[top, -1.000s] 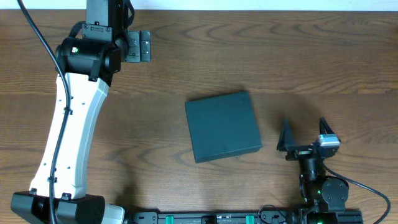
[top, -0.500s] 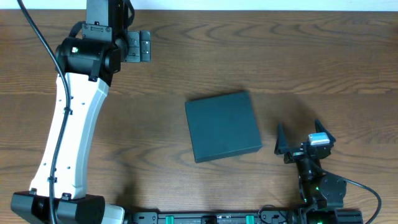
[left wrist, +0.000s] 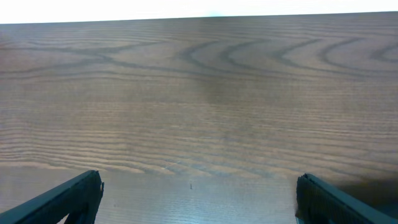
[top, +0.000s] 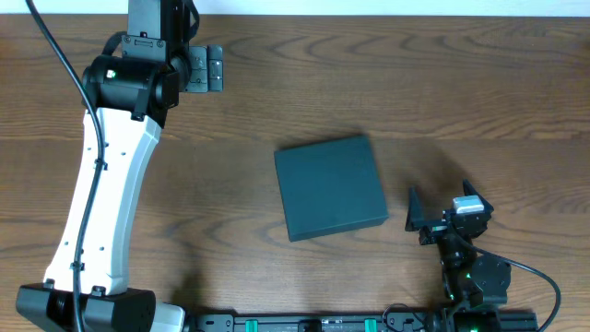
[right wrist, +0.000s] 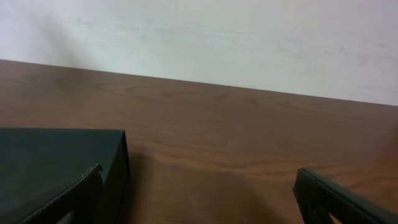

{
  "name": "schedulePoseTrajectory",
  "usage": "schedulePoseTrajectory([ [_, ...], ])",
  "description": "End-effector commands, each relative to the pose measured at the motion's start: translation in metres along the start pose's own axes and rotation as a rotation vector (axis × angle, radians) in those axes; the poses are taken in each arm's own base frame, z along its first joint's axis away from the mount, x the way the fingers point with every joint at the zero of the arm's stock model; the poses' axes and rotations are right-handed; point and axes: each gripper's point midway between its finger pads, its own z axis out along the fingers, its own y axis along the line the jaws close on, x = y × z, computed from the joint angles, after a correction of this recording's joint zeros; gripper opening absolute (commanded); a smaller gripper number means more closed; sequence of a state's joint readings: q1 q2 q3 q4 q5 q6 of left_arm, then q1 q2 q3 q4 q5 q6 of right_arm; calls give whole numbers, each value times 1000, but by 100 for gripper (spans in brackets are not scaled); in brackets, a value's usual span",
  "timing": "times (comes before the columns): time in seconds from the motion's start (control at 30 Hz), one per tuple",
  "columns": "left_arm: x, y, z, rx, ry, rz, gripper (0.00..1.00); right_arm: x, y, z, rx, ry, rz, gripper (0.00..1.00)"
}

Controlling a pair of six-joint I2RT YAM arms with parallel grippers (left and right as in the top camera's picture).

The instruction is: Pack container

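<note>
The container (top: 330, 187), a dark teal-green box with its lid down, lies flat in the middle of the wooden table. My right gripper (top: 439, 195) hovers just to its right near the front edge, jaws open and empty. In the right wrist view the container (right wrist: 56, 162) fills the lower left, its corner just beyond my left finger, and the right gripper (right wrist: 199, 202) has bare wood between its fingers. My left gripper (top: 205, 70) is far off at the back left, open and empty. In the left wrist view the left gripper (left wrist: 199, 196) spans only bare wood.
The left arm (top: 106, 184) stretches along the table's left side from the front edge to the back. The table's far edge (left wrist: 199, 18) lies ahead of the left gripper. A pale wall (right wrist: 217, 37) rises behind the table.
My right gripper has drawn back toward the front edge and slightly left, staying open. The left arm and the container have not moved.
</note>
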State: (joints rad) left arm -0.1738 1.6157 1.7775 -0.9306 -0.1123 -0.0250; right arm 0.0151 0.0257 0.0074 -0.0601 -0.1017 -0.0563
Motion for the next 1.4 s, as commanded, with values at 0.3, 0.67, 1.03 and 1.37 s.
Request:
schedulePoseTrajectory([
  [0.3, -3, 5, -1, -30, -13, 34, 99, 1, -1, 0, 1, 1, -11, 99],
  [0.67, -129, 29, -97, -58, -625, -39, 99, 1, -1, 0, 1, 1, -11, 99],
  [1.03, -85, 64, -267, -58, -1008, -136, 99, 1, -1, 0, 1, 1, -11, 99],
  [1.37, 51, 88, -257, -49, -1030, -340, 98, 1, -1, 0, 1, 1, -11, 99],
])
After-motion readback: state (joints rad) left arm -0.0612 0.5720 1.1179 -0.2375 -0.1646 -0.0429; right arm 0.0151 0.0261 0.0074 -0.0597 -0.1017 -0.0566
